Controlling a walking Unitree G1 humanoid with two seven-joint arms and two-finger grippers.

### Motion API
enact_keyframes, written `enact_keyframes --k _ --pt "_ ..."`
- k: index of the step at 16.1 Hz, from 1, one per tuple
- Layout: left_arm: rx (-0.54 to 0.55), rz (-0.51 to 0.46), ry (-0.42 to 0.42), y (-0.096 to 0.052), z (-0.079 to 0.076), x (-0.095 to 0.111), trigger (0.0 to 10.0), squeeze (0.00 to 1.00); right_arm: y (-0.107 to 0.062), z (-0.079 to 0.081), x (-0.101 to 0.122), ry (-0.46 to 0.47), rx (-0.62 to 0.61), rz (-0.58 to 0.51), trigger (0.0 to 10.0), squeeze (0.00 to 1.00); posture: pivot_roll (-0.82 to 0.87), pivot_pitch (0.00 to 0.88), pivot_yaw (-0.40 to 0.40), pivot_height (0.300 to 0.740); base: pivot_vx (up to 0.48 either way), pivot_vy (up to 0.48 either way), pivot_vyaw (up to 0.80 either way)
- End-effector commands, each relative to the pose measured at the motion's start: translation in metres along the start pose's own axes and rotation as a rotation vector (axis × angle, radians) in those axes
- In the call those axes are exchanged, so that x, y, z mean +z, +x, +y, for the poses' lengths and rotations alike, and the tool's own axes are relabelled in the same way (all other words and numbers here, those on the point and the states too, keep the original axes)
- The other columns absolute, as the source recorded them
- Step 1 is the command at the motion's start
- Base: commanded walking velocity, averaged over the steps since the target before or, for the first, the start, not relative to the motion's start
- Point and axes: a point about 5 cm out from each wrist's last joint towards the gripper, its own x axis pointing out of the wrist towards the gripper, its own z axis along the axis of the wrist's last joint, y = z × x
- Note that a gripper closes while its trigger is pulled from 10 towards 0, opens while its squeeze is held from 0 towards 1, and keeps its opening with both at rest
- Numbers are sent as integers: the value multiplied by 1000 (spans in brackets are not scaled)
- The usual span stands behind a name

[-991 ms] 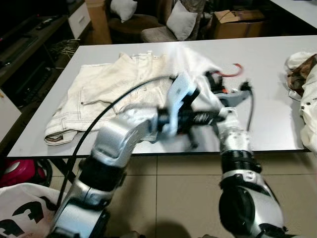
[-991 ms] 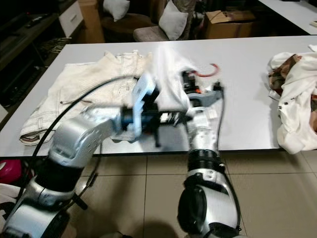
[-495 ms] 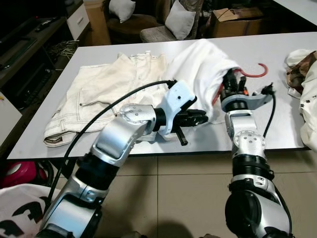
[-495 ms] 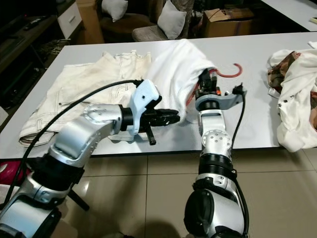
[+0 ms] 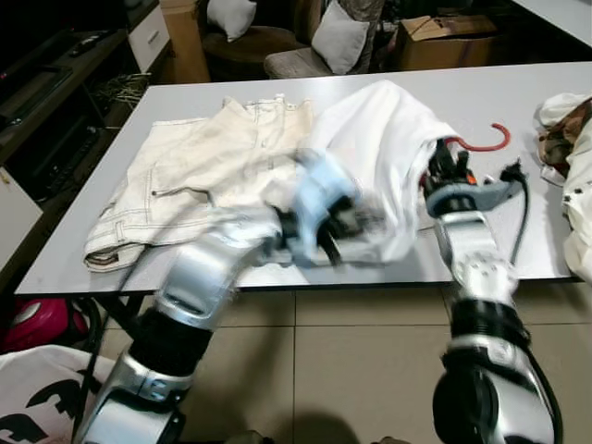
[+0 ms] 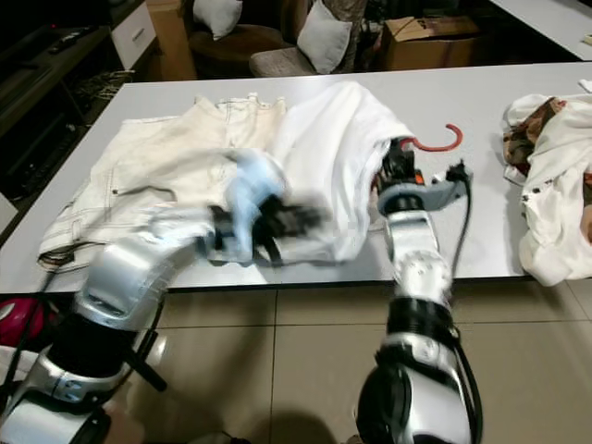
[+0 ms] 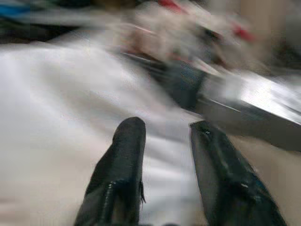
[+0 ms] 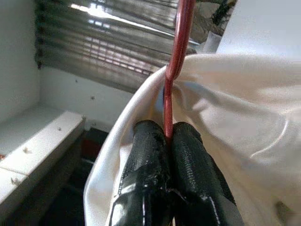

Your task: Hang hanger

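Observation:
A red hanger [image 5: 483,141] with a white garment [image 5: 375,153] draped on it is raised over the grey table [image 5: 518,102]; its hook curls toward the right. My right gripper [image 8: 168,136] is shut on the hanger's red neck [image 8: 178,56], just below the hook, at the garment's collar. My left gripper [image 7: 165,136] is open, its fingers [image 7: 123,160] spread against the white cloth. In the eye views the left arm [image 5: 314,217] is blurred at the garment's lower front.
Cream trousers [image 5: 194,176] lie flat on the table's left half. A heap of clothes [image 5: 569,176] sits at the right edge. Beyond the table are cushioned chairs [image 5: 305,42] and a cardboard box [image 5: 444,42]. A white printed garment [image 5: 37,398] lies on the tiled floor, lower left.
My right gripper has carried the hanger and garment further to the right. My left gripper has moved in against the white cloth and is blurred by motion.

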Motion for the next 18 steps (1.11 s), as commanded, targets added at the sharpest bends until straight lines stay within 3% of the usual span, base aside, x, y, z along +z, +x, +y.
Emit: enact_keyframes --k 1,3,5,6,9,16,18 --pt "216 -44 -46 -23 28 -5 10000 20 -4 15 4 -30 67 19 10000 0 -137 0 61 740 0 0 0" --pt "463 7 -75 -65 53 -27 10000 0 -23 23 6 12 147 48 10000 0 -137 0 58 740 0 0 0" --pt "545 95 -56 -90 56 -48 10000 0 -38 30 9 47 211 60 10000 0 -135 0 54 740 0 -384 0" --pt "562 97 -77 -93 53 -53 10000 0 -44 30 11 57 238 55 10000 0 -135 0 53 740 0 -480 0" --pt "606 91 -89 -90 46 -66 10000 0 -54 24 20 62 222 29 10000 0 -132 0 48 740 0 -480 173" --pt "614 108 -76 -87 44 -72 10000 0 -57 32 24 47 267 68 10000 0 -127 0 52 740 0 -480 545" --pt "624 107 -96 -88 44 -73 10000 0 -58 34 24 28 286 90 10000 0 -124 0 50 740 0 0 544"
